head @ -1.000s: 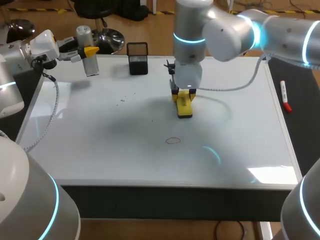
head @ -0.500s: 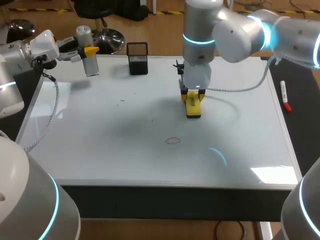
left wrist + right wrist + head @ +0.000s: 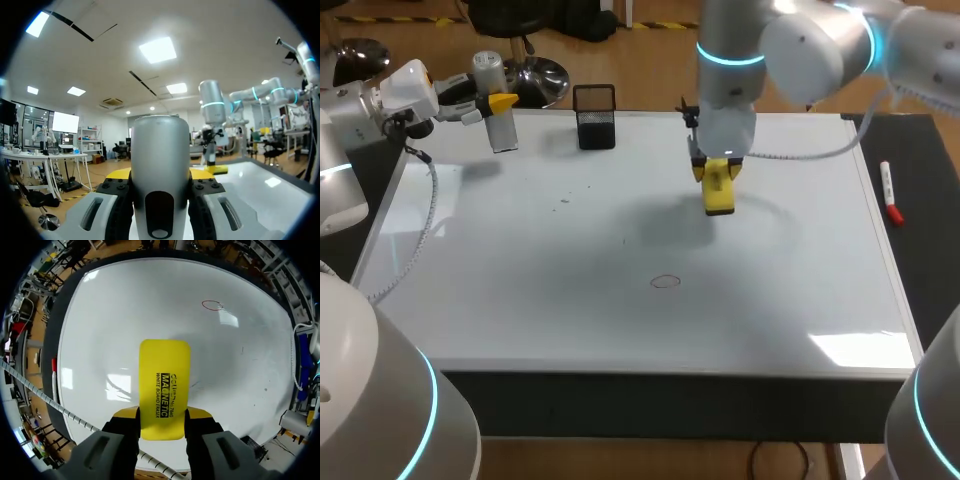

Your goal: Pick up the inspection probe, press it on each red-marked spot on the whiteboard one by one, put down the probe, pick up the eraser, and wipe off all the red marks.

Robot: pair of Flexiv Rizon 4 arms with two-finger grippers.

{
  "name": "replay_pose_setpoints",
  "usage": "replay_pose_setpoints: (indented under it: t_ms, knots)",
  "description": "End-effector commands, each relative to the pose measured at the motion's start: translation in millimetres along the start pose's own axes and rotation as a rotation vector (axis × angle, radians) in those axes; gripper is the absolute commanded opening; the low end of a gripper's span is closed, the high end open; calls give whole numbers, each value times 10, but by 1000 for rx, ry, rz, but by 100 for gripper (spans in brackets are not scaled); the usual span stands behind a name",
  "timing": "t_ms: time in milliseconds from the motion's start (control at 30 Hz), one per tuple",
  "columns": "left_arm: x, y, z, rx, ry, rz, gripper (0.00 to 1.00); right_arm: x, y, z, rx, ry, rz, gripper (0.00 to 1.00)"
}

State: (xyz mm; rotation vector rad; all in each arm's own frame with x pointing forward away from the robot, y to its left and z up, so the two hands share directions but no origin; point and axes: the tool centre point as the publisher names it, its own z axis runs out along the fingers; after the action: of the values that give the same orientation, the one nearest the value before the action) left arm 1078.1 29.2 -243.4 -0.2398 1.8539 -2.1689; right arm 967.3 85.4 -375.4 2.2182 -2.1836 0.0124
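R gripper clamps the yellow eraser just above the whiteboard, far-middle, w/ one red ring not yet wiped, while L gripper grips the probe at the far-left corner.

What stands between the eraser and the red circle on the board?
Nothing visible. The right gripper is shut on the eraser, and only bare whiteboard lies between it and the red circle. The black holder and the left gripper with the probe are off to the side, at the far edge.
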Motion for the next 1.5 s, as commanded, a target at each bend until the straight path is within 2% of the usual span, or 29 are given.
replay_pose_setpoints:
  t_ms: [33,400,900,1167,1500]
  knots:
    - [18,-16,5,-2,-5,3,0,126,18,-52,6,-6,12,0]
    - [18,-16,5,-2,-5,3,0,825,-401,9,-10,-4,180,0]
    - [18,-16,5,-2,-5,3,0,1550,-961,75,-71,-9,331,0]
    - [18,-16,5,-2,-5,3,0,1758,-1129,102,-99,-14,362,0]
    - [18,-16,5,-2,-5,3,0,1814,-1183,62,-85,-22,390,0]
